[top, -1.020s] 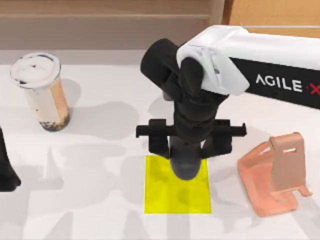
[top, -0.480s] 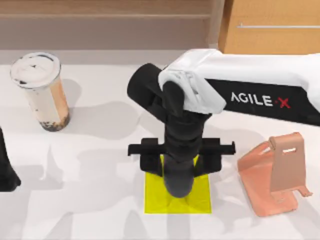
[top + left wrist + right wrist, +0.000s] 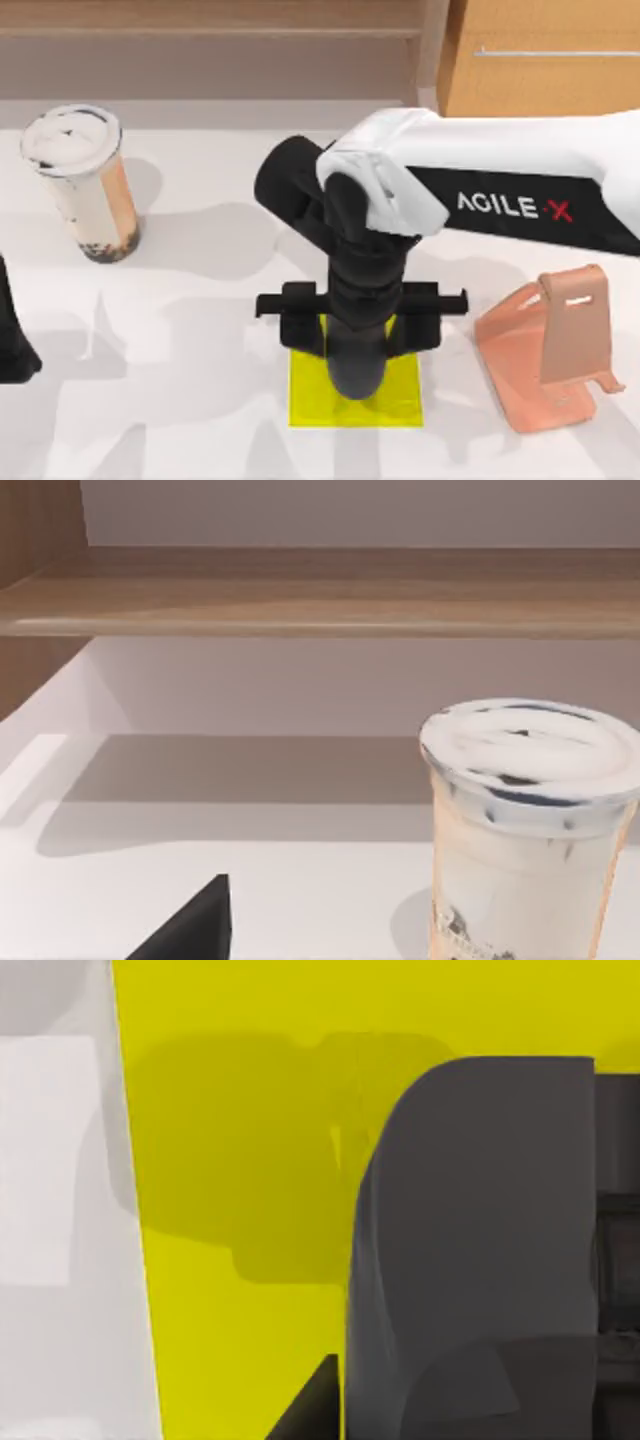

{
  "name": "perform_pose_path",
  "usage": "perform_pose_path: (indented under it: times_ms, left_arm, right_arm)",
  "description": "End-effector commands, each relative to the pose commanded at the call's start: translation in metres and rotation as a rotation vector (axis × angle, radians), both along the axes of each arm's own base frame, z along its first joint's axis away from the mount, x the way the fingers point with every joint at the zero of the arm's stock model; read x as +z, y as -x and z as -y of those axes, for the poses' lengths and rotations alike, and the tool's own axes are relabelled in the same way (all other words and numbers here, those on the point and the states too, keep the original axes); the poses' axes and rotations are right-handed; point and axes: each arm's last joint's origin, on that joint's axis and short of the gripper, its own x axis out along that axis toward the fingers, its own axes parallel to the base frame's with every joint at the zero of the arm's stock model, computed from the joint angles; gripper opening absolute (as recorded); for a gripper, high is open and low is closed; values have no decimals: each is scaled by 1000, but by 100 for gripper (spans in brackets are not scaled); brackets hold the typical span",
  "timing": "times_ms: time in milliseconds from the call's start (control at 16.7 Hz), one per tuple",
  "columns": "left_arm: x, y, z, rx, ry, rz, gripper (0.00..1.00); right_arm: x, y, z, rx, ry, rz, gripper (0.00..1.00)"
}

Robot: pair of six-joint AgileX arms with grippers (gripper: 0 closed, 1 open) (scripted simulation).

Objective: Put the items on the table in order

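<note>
Right arm dropped lower: mouse [image 3: 470, 1250] over yellow mat [image 3: 310, 395]. Jaws' state unclear. Seat mouse flat, centred, then release gently.

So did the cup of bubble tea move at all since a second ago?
No. The cup of bubble tea stands at the same spot near the table's left back corner, just as far from the yellow square as before.
</note>
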Motion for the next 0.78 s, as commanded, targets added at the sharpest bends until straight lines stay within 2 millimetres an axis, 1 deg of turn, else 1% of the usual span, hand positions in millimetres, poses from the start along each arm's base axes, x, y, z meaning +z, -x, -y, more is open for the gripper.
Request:
perform_pose_path:
  times_ms: [60, 780]
  left_arm:
    - [0, 0, 0, 0, 0, 0, 100]
    - [0, 0, 0, 0, 0, 0, 100]
  right_arm:
    - [0, 0, 0, 0, 0, 0, 0]
    - [0, 0, 0, 0, 0, 0, 90]
